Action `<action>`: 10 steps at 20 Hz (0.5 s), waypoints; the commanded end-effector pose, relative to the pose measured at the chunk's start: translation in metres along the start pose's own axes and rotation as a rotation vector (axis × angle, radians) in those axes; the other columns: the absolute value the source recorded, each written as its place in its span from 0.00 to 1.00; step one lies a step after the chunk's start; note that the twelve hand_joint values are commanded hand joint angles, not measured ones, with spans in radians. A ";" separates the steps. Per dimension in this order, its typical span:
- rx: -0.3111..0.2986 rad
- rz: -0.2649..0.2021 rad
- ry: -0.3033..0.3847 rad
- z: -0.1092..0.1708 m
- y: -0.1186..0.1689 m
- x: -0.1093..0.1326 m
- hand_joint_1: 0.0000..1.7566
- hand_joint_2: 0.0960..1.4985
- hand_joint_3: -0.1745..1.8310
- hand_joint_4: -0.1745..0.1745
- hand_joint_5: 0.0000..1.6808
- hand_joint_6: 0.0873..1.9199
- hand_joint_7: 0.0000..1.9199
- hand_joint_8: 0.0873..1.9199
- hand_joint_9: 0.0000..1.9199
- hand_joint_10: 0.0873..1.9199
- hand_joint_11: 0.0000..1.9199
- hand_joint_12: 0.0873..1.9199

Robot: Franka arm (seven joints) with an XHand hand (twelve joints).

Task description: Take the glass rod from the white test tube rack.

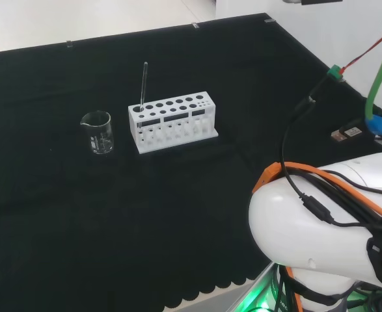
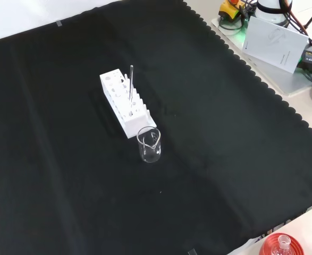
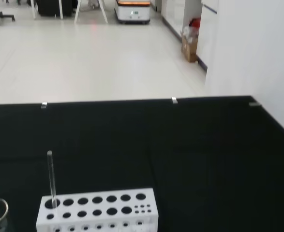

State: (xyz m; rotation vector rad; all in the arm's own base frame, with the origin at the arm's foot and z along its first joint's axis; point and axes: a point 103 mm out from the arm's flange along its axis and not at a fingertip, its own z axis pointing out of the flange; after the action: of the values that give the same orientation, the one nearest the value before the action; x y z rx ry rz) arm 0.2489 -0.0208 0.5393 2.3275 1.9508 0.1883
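A thin, clear glass rod [image 1: 144, 84] stands nearly upright in an end hole of the white test tube rack [image 1: 172, 121] on the black cloth [image 1: 177, 214]. A small clear beaker [image 1: 97, 132] sits just beside that end. Whether the hand is clenched or released cannot be told.

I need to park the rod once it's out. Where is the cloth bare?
Head view: bare cloth in front of the rack and to its right. Crowded only left of the rack, where the beaker stands close by the rod.
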 end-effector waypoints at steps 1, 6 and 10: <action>0.025 0.000 0.009 0.013 0.007 0.005 0.36 0.76 0.29 0.10 0.09 0.34 0.29 0.00 0.32 0.00 0.00 0.71; 0.033 -0.016 -0.030 0.015 0.010 0.005 0.36 0.75 0.29 0.09 0.09 0.33 0.29 0.00 0.32 0.00 0.00 0.71; 0.050 -0.086 -0.050 0.017 0.010 0.005 0.39 0.70 0.28 0.08 0.10 0.31 0.29 0.00 0.33 0.03 0.04 0.71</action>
State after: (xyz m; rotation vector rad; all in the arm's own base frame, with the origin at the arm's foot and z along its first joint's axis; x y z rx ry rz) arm 0.2615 -0.0161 0.5256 2.3233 1.9762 0.1258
